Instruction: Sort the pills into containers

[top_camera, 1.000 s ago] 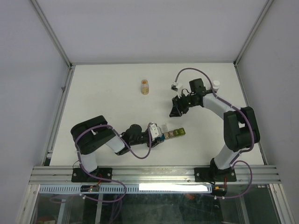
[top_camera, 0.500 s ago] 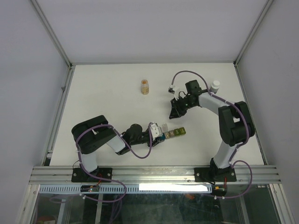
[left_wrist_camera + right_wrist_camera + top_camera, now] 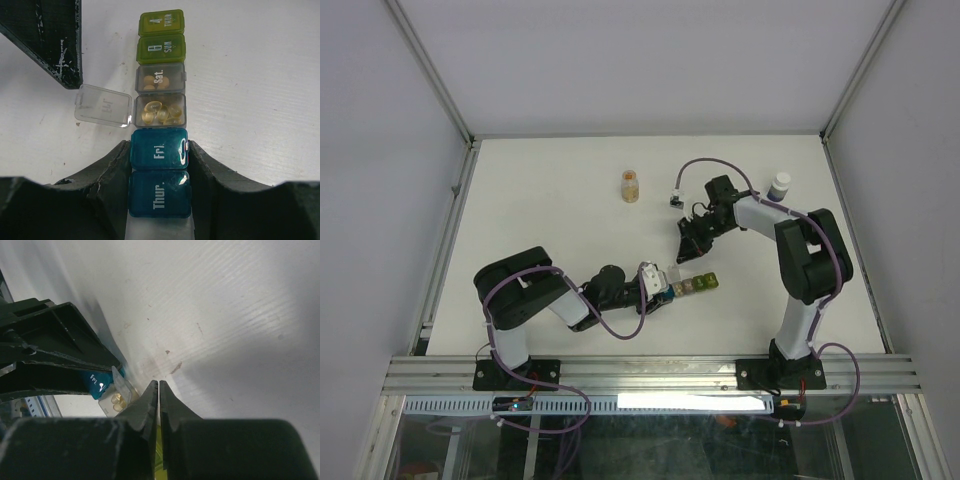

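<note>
Gripper R (image 3: 158, 384) closed since prev, nearer containers (image 3: 160, 150).

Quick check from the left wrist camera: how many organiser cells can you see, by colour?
Blue cells: 2
Grey cells: 2
Green cells: 2
Total: 6
</note>
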Controlling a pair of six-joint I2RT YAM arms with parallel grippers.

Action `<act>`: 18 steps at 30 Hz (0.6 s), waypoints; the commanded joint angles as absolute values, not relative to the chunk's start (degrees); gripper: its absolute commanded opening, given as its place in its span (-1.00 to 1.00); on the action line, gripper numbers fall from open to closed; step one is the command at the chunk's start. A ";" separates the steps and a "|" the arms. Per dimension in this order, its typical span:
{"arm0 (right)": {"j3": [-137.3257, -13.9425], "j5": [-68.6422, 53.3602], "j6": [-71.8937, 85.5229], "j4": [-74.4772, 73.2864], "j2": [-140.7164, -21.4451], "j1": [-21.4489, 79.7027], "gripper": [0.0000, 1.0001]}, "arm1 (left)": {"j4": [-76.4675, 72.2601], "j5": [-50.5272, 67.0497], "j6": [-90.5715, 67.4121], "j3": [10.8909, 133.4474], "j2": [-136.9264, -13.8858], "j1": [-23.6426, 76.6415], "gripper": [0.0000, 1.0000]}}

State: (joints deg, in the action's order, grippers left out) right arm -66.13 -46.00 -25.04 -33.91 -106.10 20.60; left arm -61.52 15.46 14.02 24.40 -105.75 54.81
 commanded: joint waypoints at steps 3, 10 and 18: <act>-69.29 -51.42 -29.55 -38.05 -106.17 21.85 -0.92 | -62.24 17.40 14.46 25.67 -106.39 55.29 -0.54; -70.25 -55.65 -36.19 -43.38 -105.25 22.22 -0.96 | -62.10 17.33 14.37 25.84 -106.43 55.22 -0.54; -70.16 -55.66 -41.71 -49.46 -102.72 23.06 -0.98 | -62.61 17.57 13.76 25.78 -106.61 54.76 -0.56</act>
State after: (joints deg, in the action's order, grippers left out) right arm -68.82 -53.65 -36.97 -45.25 -106.52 22.02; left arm -61.36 15.57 14.00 24.86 -106.08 54.76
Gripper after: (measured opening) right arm 0.017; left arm 0.432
